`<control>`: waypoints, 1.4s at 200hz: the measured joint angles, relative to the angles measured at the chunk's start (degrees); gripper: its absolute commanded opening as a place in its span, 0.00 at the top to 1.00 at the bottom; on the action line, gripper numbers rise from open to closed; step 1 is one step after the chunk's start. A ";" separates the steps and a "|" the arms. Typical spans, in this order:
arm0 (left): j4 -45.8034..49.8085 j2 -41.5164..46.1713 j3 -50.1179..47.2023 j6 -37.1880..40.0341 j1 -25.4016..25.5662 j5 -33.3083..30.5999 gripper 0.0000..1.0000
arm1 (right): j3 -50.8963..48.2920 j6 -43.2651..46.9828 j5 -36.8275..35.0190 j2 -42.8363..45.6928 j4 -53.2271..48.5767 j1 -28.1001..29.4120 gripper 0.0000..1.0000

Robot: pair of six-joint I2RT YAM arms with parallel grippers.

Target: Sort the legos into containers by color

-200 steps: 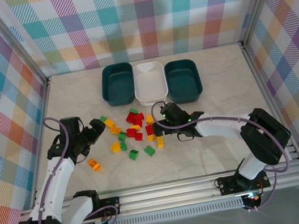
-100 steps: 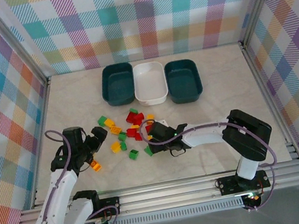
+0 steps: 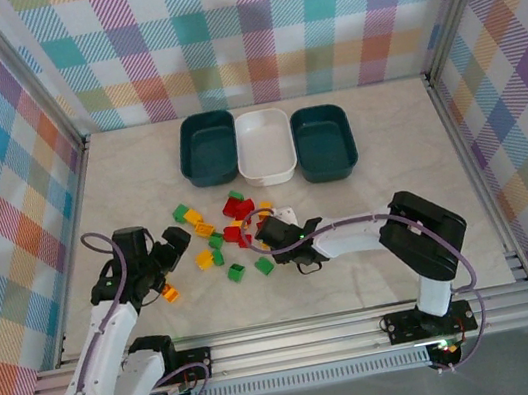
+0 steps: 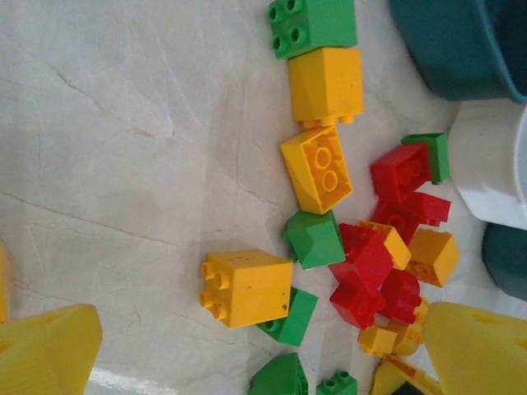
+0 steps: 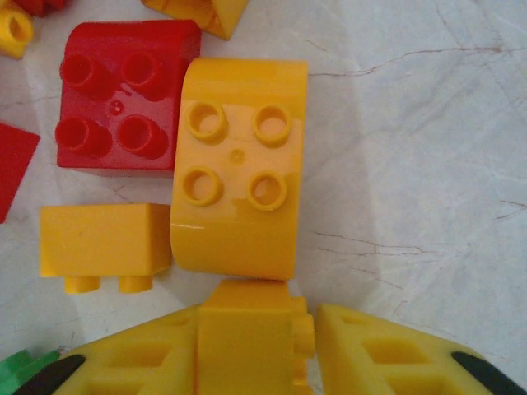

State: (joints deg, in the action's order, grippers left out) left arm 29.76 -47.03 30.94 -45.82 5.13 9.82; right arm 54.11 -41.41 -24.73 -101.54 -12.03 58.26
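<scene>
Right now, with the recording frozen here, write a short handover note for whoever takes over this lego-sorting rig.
Left gripper: open, empty, at the left edge of the pile.
Right gripper: down in the pile, seemingly shut on a small yellow brick.
Legos: red, green and yellow, loose on the table in front of the tubs. One orange brick lies apart, nearer the left gripper.
Left teal tub, white tub and right teal tub all look empty.
Done: nothing sorted.
Left: every brick.
</scene>
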 measured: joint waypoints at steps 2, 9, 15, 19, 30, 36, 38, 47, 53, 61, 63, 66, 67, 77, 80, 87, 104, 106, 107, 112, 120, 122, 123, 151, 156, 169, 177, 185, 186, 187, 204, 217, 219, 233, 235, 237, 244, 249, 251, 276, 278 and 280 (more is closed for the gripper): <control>0.00 -0.17 0.00 0.00 0.00 0.07 0.00 | 0.00 -0.09 -0.15 0.00 -0.02 0.00 0.67; 0.00 -0.42 0.00 0.00 0.00 0.15 0.00 | -0.13 -0.20 -0.44 0.02 -0.02 0.02 0.69; 0.00 -0.50 0.00 0.00 0.00 0.15 0.00 | -0.26 -0.20 -0.70 0.13 0.00 0.07 0.70; -0.02 -0.50 0.00 0.00 0.00 0.15 0.00 | -0.44 -0.28 -0.83 0.20 0.09 0.09 0.71; -0.11 -0.50 0.00 0.00 0.00 0.15 0.00 | -1.09 -0.42 -1.03 0.79 0.50 0.17 0.73; -0.20 -0.50 0.00 0.00 0.00 0.15 0.00 | -1.40 -0.39 -1.11 1.18 0.50 0.22 0.74; -0.22 -0.50 0.00 0.00 0.00 0.15 0.00 | -1.57 -0.46 -1.16 1.31 0.52 0.22 0.74; -0.42 -0.52 0.00 -0.02 0.00 0.15 0.00 | -2.12 -0.39 -1.31 2.21 0.35 0.22 0.75; -0.83 -0.63 0.00 -0.02 0.02 0.17 0.00 | -2.51 -0.35 -1.46 2.95 0.28 0.22 0.75; -1.53 -0.94 0.00 -0.04 0.04 0.17 0.00 | -2.89 -0.37 -1.75 4.13 0.04 0.22 0.75; -1.70 -1.05 0.00 -0.04 0.07 0.17 0.00 | -2.93 -0.39 -1.84 4.35 0.00 0.22 0.75; -2.08 -1.31 0.00 -0.09 0.11 0.20 0.00 | -3.02 -0.37 -1.88 4.81 -0.11 0.22 0.75; -2.23 -1.40 0.00 -0.11 0.13 0.20 0.00 | -3.02 -0.37 -1.88 5.01 -0.11 0.22 0.75; -3.02 -2.19 0.00 -0.31 0.50 0.20 0.00 | -3.13 -0.37 -2.23 6.62 -0.48 0.22 0.75; -3.26 -2.45 0.00 -0.42 0.66 0.24 0.00 | -3.13 -0.35 -2.34 7.26 -0.68 0.22 0.75; -3.72 -3.13 0.00 -0.70 1.18 0.31 0.00 | -3.13 -0.22 -2.54 8.61 -0.96 0.22 0.75; -4.79 -4.39 0.00 -1.18 2.43 0.31 0.00 | -3.13 0.09 -3.19 11.10 -1.42 0.22 0.75; -5.01 -4.68 0.00 -1.25 2.69 0.24 0.00 | -3.13 0.22 -3.39 11.58 -1.64 0.20 0.75; -5.20 -4.81 0.00 -1.36 2.82 0.17 0.00 | -3.13 0.22 -3.39 11.58 -1.64 0.20 0.75; -5.73 -5.44 -0.02 -1.44 3.43 0.13 0.00 | -3.13 0.37 -3.74 12.57 -2.10 0.11 0.75; -6.45 -6.34 -0.02 -1.64 4.26 0.13 0.00 | -3.13 0.79 -4.15 13.99 -2.67 -0.28 0.75; -6.60 -6.62 -0.04 -1.68 4.52 0.13 0.00 | -3.13 0.87 -4.17 14.27 -2.73 -0.35 0.75; -6.67 -6.75 -0.04 -1.73 4.68 0.13 0.00 | -3.13 1.01 -4.17 14.51 -2.84 -0.42 0.75; -8.92 -10.51 -0.04 -2.62 8.90 -0.96 0.00 | -3.13 3.32 -4.37 19.87 -4.20 -4.66 0.75; -9.14 -11.32 0.07 -2.64 10.01 -1.46 0.00 | -3.13 3.85 -4.22 20.70 -4.39 -6.08 0.75; -9.20 -13.35 0.68 -2.62 12.87 -2.38 0.00 | -2.89 5.49 -3.58 22.40 -4.76 -10.49 0.75; -9.25 -14.86 1.51 -2.64 14.67 -3.15 0.00 | -2.32 6.43 -2.89 22.77 -5.05 -13.66 0.75; -9.22 -16.39 2.62 -2.62 16.15 -3.85 0.00 | -1.33 7.61 -1.81 22.69 -5.38 -17.09 0.75; -9.25 -16.74 2.82 -2.62 16.41 -3.89 0.00 | -1.25 7.72 -1.64 22.64 -5.46 -17.75 0.75; -9.27 -17.05 3.02 -2.62 16.65 -3.96 0.00 | -1.09 7.80 -1.42 22.60 -5.51 -18.14 0.75; -9.81 -21.05 6.34 -2.58 19.63 -4.96 0.00 | 2.03 10.23 1.05 21.46 -6.05 -25.38 0.75; -10.12 -23.98 8.83 -2.38 21.81 -5.38 0.00 | 6.29 12.07 3.08 18.56 -6.21 -31.56 0.76; -10.23 -24.35 9.16 -2.36 22.10 -5.40 0.00 | 6.78 12.26 3.37 18.14 -6.08 -32.06 0.76; -10.47 -26.40 10.75 -2.19 23.89 -5.64 0.00 | 11.26 14.34 5.75 13.55 -5.84 -36.63 0.75; -10.49 -26.84 11.06 -2.16 24.30 -5.64 0.00 | 11.98 14.64 6.10 12.66 -5.88 -37.24 0.75; -10.49 -27.08 11.21 -2.16 24.52 -5.68 0.00 | 12.70 14.97 6.56 11.85 -5.97 -37.90 0.75; -10.49 -28.13 11.80 -2.14 25.51 -5.66 0.00 | 15.08 15.98 8.00 8.92 -6.29 -39.78 0.74; -10.47 -28.87 12.17 -2.12 26.12 -5.64 0.00 | 16.79 16.72 8.90 6.88 -6.69 -40.74 0.74; -10.47 -29.11 12.37 -2.10 26.36 -5.66 0.00 | 17.38 16.94 9.29 6.16 -6.88 -41.07 0.74; -10.45 -33.35 14.67 -1.46 29.44 -5.44 0.00 | 29.14 20.68 13.44 -5.92 -10.51 -43.80 0.71; -10.40 -33.68 14.93 -1.46 29.64 -5.46 0.00 | 30.08 21.03 13.73 -6.93 -10.84 -43.87 0.71; -10.40 -33.94 15.13 -1.40 29.83 -5.49 0.00 | 30.75 21.20 13.81 -7.54 -11.02 -43.91 0.71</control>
State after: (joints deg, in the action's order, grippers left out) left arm 19.35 -80.97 46.06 -47.22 34.96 4.34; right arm 84.86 -20.21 -10.92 -109.08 -23.05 14.35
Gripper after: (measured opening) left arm 0.999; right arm 0.279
